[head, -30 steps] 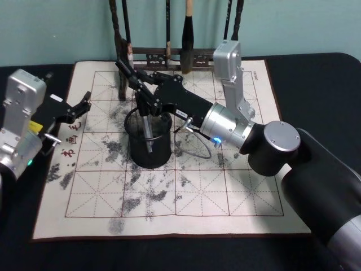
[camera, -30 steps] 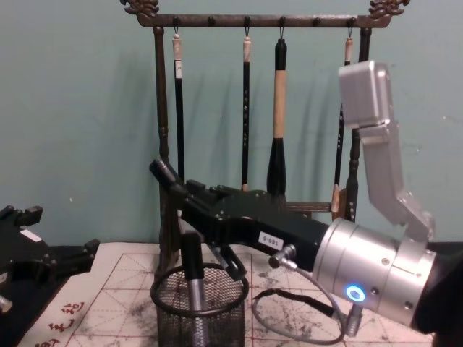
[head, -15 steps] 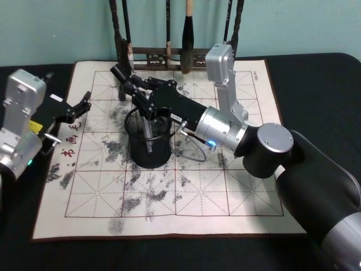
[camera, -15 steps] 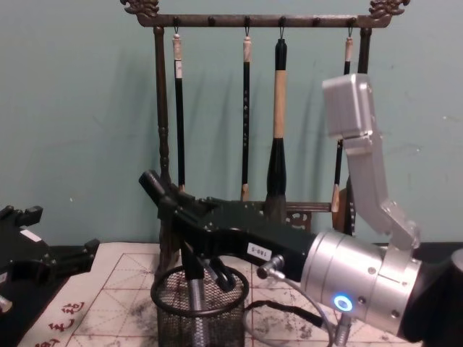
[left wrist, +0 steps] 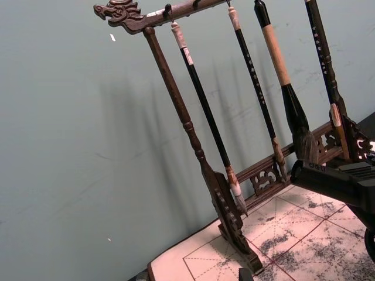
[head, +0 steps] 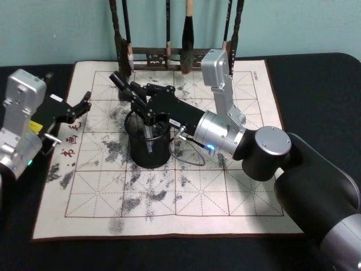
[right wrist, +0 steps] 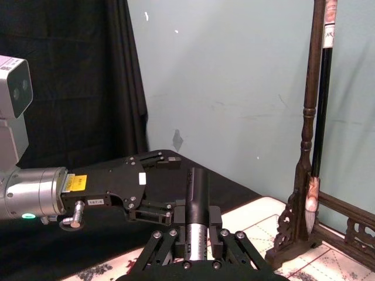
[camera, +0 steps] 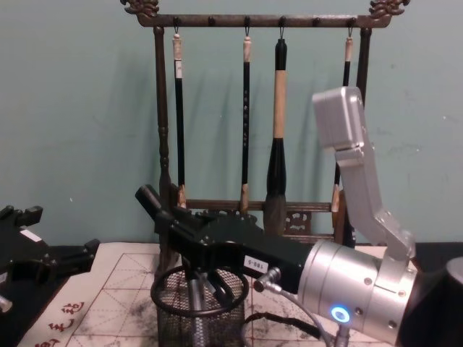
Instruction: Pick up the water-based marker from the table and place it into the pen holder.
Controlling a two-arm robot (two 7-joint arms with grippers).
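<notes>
Now the water-based marker [head: 148,137] leans well over to the left with its lower part inside the pen holder [head: 149,151], a black mesh cup on the ink-stained calligraphy mat [head: 169,186], and my right gripper [head: 148,116] sits just above the cup's rim, its fingers closed on the marker's grey barrel. To finish well, I judge I should keep the marker inside the rim and open only once its tip rests low in the cup, then lift straight up clear of the mesh. Beside the cup, my left gripper [head: 79,107] rests parked with its fingers apart.
</notes>
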